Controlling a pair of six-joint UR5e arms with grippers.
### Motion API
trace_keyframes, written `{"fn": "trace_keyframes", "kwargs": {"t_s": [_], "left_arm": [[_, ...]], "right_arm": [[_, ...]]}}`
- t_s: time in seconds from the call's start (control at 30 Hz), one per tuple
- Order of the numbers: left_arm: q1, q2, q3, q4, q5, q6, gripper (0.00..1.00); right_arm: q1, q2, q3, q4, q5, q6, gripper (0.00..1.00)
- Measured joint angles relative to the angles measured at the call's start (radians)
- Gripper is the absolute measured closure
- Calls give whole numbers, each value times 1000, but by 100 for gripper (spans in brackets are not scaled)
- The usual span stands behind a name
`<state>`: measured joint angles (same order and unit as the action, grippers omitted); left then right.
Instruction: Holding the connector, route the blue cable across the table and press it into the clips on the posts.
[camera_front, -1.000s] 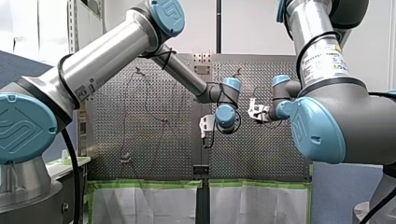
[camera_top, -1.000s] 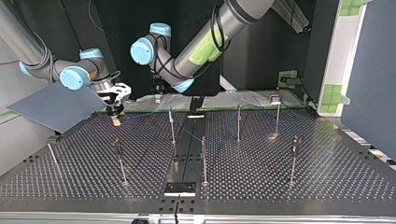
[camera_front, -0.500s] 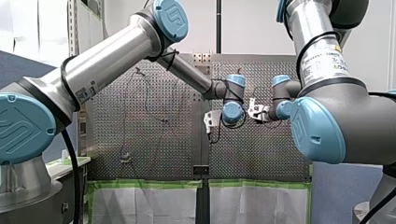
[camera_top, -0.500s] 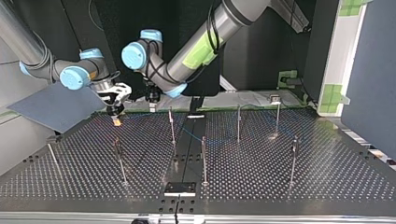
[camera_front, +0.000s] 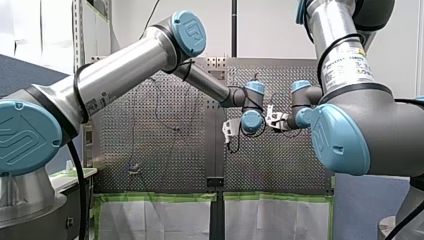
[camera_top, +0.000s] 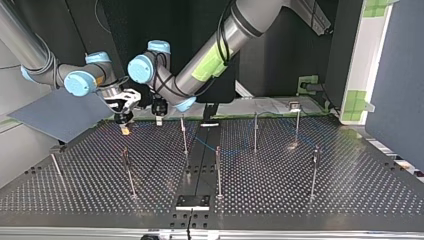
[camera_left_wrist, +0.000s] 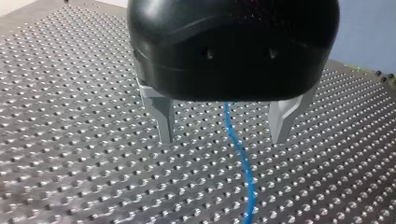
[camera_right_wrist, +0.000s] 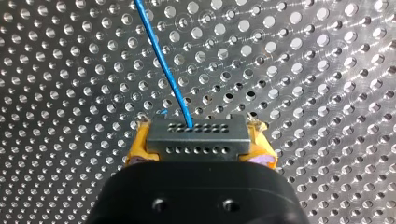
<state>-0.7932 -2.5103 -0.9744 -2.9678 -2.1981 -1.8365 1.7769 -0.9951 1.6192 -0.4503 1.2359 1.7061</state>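
My right gripper (camera_right_wrist: 200, 135) is shut on the black connector (camera_right_wrist: 198, 144), held between its yellow pads (camera_right_wrist: 137, 145). The blue cable (camera_right_wrist: 163, 60) leaves the connector and runs ahead over the perforated table. In the top view this gripper (camera_top: 123, 125) hangs low at the far left. My left gripper (camera_left_wrist: 224, 133) is open, its metal fingers (camera_left_wrist: 164, 119) wide apart just above the plate. The blue cable (camera_left_wrist: 240, 158) lies on the table between and ahead of them, untouched. In the top view the left gripper (camera_top: 158, 117) stands close beside the right one.
Several thin posts with clips stand on the perforated table (camera_top: 280, 200): one near the grippers (camera_top: 184, 135), one in the middle (camera_top: 218, 170), others to the top view's right (camera_top: 255, 132) (camera_top: 314, 170). A black block (camera_top: 192, 202) sits at the near edge.
My left gripper has moved toward the top view's left, closer to the right gripper, staying open. The right arm and the connector have not moved.
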Motion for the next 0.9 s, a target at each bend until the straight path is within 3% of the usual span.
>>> {"fn": "trace_keyframes", "kwargs": {"t_s": [0.2, 0.5, 0.73, 0.9], "left_arm": [[2, -34, 48, 3, -9, -5, 0], [25, -47, 65, 32, -9, -7, 0], [46, -95, 105, 5, 9, -21, 0], [51, -106, 122, -12, -1, -25, 0]], "right_arm": [[-1, 0, 0, -1, -1, 0, 100], [-1, 0, 0, -1, -3, 0, 100], [0, 0, 0, -1, -4, 0, 100], [-1, 0, 0, -1, -10, 0, 100]]}}
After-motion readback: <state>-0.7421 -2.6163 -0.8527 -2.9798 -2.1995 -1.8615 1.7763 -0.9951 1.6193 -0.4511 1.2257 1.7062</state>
